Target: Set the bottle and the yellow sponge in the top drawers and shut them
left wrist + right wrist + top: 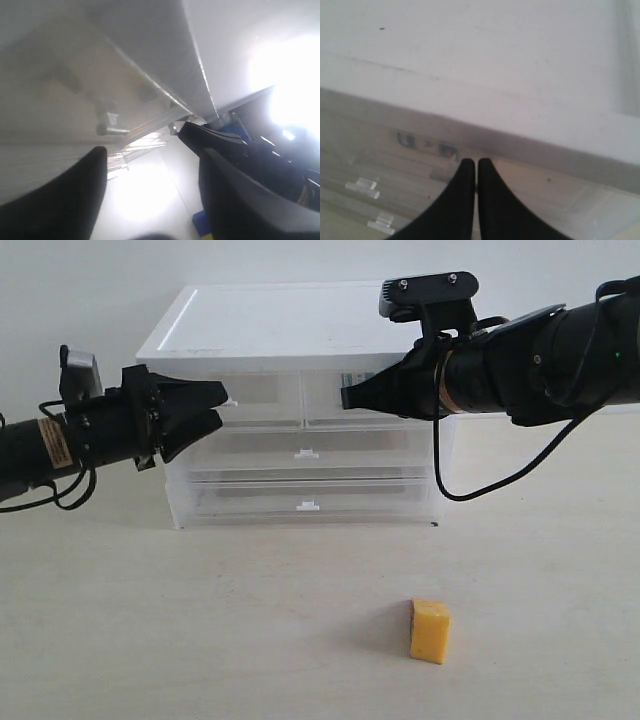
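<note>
on the pale table [150,620] stands a white-topped translucent plastic cabinet [300,320], its two half-width top drawers [265,398] looking pushed in. left gripper [222,403] gapes wide and empty at the cabinet's left front; right gripper [346,397], tips pinched together on nothing, at its right front. small yellow foam sponge [429,631] lies well in front of the cabinet.

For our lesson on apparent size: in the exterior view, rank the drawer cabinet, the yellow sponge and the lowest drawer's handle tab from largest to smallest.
1. drawer cabinet
2. yellow sponge
3. lowest drawer's handle tab
Nearness to the camera may enlarge the sponge.
</note>
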{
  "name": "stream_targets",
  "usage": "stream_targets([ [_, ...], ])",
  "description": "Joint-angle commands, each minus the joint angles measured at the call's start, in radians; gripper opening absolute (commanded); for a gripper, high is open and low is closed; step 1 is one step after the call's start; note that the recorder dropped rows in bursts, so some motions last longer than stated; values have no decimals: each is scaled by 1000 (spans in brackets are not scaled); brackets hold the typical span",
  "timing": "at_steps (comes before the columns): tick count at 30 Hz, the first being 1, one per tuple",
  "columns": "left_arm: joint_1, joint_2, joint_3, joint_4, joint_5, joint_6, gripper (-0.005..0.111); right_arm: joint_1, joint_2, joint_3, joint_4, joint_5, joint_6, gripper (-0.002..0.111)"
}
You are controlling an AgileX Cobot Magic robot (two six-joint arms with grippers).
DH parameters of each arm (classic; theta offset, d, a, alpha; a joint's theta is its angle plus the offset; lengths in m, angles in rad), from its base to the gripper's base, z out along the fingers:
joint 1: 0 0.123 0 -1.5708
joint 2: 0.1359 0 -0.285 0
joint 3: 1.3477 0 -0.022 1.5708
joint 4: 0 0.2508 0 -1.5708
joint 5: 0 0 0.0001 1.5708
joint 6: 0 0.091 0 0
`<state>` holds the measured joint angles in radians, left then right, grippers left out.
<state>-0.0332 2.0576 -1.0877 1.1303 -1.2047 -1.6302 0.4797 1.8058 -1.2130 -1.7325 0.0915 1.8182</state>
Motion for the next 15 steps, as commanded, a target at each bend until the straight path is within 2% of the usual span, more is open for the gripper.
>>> stream_targets([
  [1,1,3,-86,85,4,-97,54,3,20,-6,-8,-48,5,0],
  [7,1,51,-144,100,31,-147,54,3,20,-6,-8,-48,5,0],
  [15,1,108,-174,98,-16,-190,54,3,20,-6,-8,-48,5,0],
])
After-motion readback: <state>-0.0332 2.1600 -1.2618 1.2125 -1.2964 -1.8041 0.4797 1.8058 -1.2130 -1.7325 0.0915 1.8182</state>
